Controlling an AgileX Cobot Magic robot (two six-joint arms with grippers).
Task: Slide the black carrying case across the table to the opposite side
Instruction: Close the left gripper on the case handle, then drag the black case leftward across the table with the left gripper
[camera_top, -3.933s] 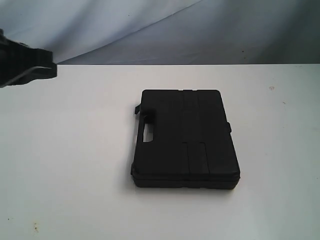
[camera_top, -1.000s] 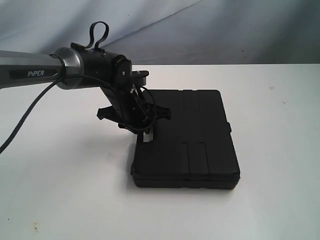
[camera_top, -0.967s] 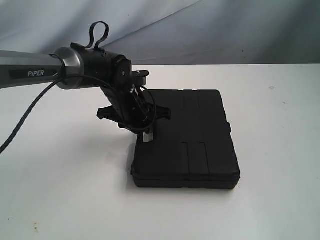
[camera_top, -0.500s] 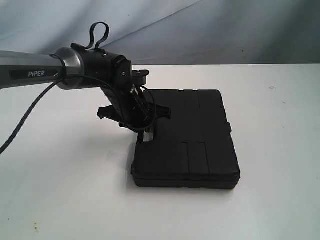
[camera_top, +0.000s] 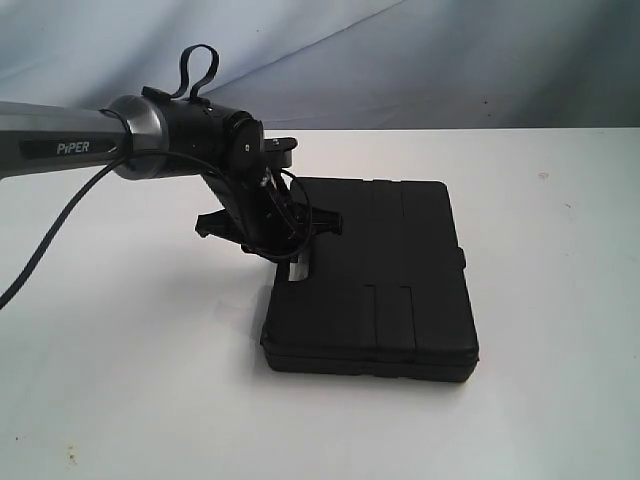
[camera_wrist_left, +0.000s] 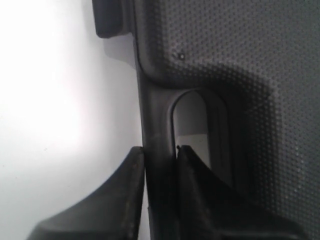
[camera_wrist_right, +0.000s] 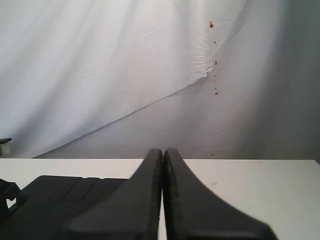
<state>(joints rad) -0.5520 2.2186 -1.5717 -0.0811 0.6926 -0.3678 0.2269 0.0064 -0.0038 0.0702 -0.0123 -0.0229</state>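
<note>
The flat black case (camera_top: 380, 285) lies on the white table (camera_top: 120, 340) near the middle. My left gripper (camera_top: 290, 262) comes down at the case's left edge and is shut on the handle bar. In the left wrist view the handle bar (camera_wrist_left: 157, 150) runs between the two fingers (camera_wrist_left: 131, 180), one outside the case and one in the cut-out (camera_wrist_left: 192, 125); the gripper (camera_wrist_left: 160, 152) pinches it. My right gripper (camera_wrist_right: 163, 152) is shut with nothing in it, held above the table, with the case (camera_wrist_right: 60, 200) lower in its view. It is out of the exterior view.
A pale cloth backdrop (camera_top: 420, 60) hangs behind the table's far edge. The left arm's cable (camera_top: 60, 225) loops over the table's left part. Small specks mark the table (camera_top: 544, 176) at the right.
The left arm came in from the left and its gripper settled on the case's handle. In the last half second the case has turned slightly, its far right corner shifting right.
</note>
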